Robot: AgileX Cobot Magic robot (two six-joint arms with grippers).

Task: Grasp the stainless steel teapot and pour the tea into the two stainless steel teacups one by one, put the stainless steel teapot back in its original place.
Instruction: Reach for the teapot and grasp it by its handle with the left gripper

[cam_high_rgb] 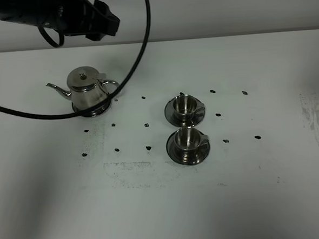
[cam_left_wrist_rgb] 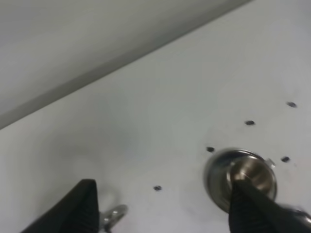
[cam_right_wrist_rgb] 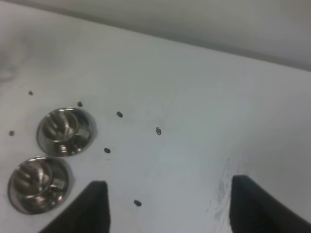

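Observation:
The stainless steel teapot stands upright at the left of the white table, spout pointing left, lid on. The two stainless steel teacups stand on saucers right of centre, the far one behind the near one. My left gripper hangs high above and behind the teapot, apart from it. In the left wrist view it is open and empty, with one teacup below it. My right gripper is open and empty, out of the exterior view; both teacups lie off to its side. No tea shows.
A black cable loops down from the left arm, passes close by the teapot's handle and hangs in the air over the table to the left edge of the picture. Small black marks dot the table around the cups. A scuffed patch is at the right.

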